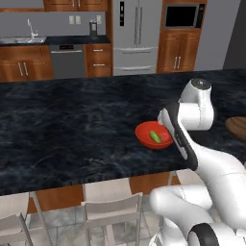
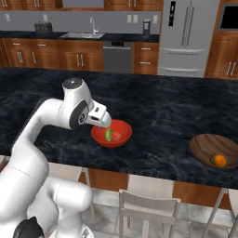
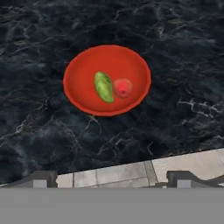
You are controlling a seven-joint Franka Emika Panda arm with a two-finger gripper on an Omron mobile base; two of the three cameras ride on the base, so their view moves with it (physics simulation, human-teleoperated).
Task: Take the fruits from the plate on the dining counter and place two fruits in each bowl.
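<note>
Gripper (image 3: 112, 178): nearest the hand camera, fingertips spread wide at the bottom edge, released and holding nothing, hanging above the red bowl.
Dining counter (image 1: 72, 129): long black marbled slab.
Wooden bowl (image 2: 216, 149): at 3 o'clock from the red bowl, well apart, on the slab.
Red bowl (image 3: 83, 65): on the slab near its front edge.
Green oblong fruit (image 3: 103, 86): in the red bowl.
Red-orange fruit (image 3: 123, 88): apparently touching it, at its 3 o'clock.
Orange ball (image 2: 219, 160): in the wooden bowl.

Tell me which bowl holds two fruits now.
The red bowl: a green oblong fruit and a red-orange one. The wooden bowl shows only an orange.
</note>
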